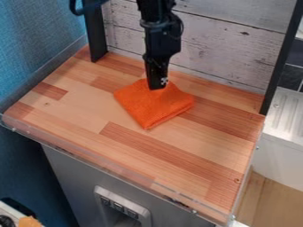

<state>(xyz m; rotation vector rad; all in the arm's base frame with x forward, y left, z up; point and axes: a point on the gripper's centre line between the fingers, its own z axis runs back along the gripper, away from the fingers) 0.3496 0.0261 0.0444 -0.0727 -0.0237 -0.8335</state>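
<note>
Whitewashed wooden boards (207,48) stand behind your work surface, with a blue fabric-like surface (35,40) at the left of the frame. Your table (100,106) has a top of mixed pale and reddish wood strips, with a clear strip (100,162) along its front edge. Near the upper centre of the frame, you have the gripper (157,88) pointing down, its tip against the upper part of the orange cloth (155,107). From this angle you cannot tell whether it is open or closed, or whether it grips the fabric. The cloth lies folded on the table, just above the middle of the frame; most of it spreads below the tip, towards you, with one corner pointing down and another out to the right. Two dark upright posts (95,33) flank the boards, and a white ridged surface (287,115) sits at the right edge.
</note>
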